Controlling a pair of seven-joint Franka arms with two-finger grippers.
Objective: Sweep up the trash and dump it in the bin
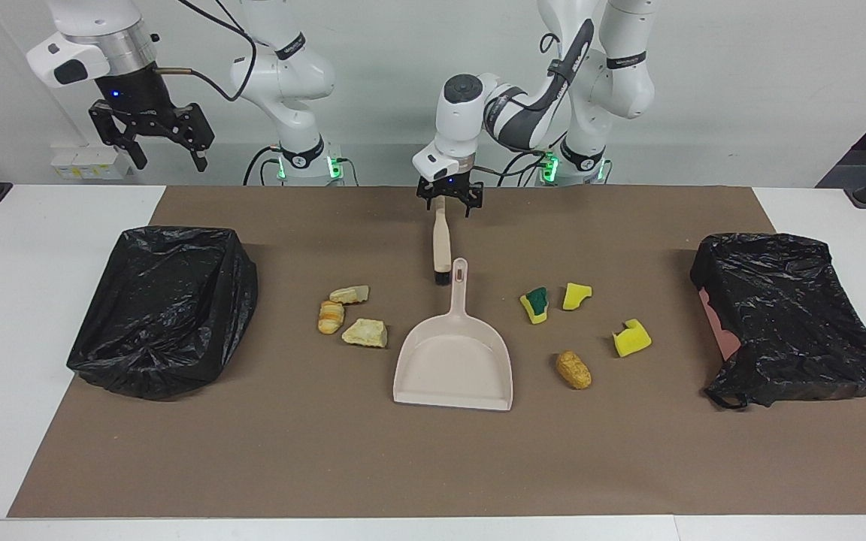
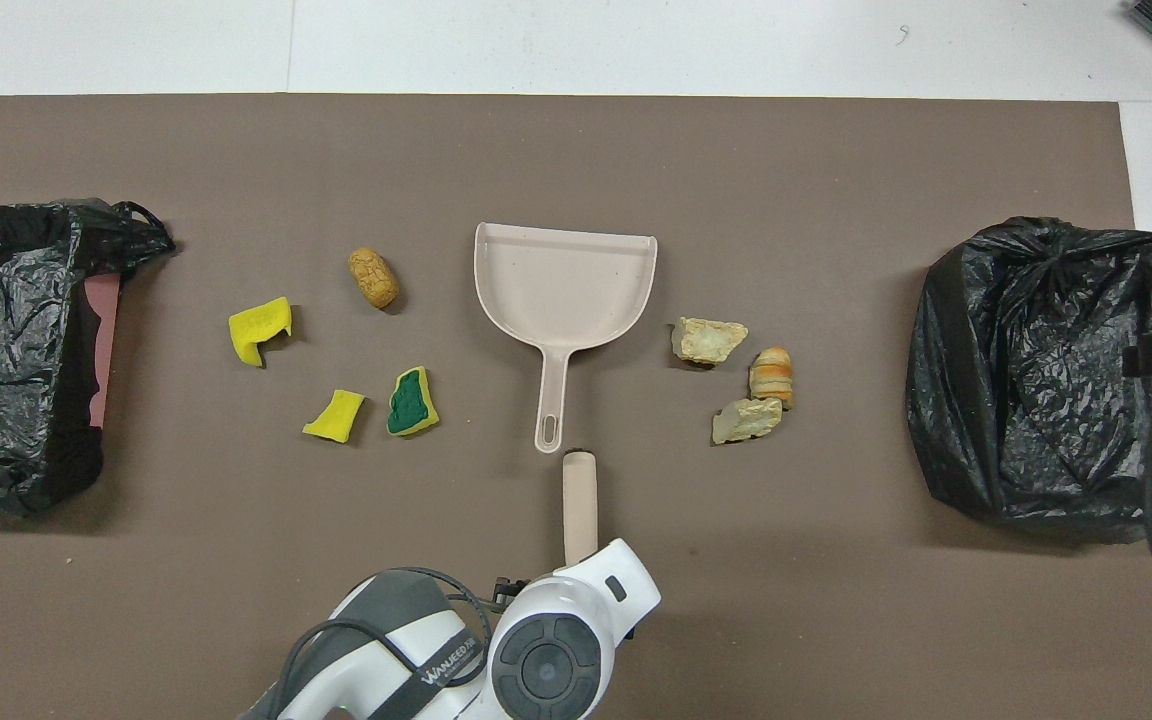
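Several scraps of trash lie on the brown mat on either side of the beige dustpan (image 1: 454, 361) (image 2: 566, 285). Three bread-like chunks (image 1: 364, 333) (image 2: 708, 340) lie toward the right arm's end. Yellow and green sponge pieces (image 1: 535, 304) (image 2: 409, 402) and a brown lump (image 1: 573, 370) (image 2: 373, 277) lie toward the left arm's end. The beige brush (image 1: 441, 240) (image 2: 579, 500) lies on the mat, nearer to the robots than the dustpan's handle. My left gripper (image 1: 448, 204) is open and low over the brush handle's end, a finger on each side. My right gripper (image 1: 171, 161) waits open, raised high.
Two bins lined with black bags stand on the mat, one (image 1: 166, 308) (image 2: 1046, 370) at the right arm's end and one (image 1: 786, 315) (image 2: 6, 350) at the left arm's end. In the overhead view the left arm's wrist covers the brush handle's end.
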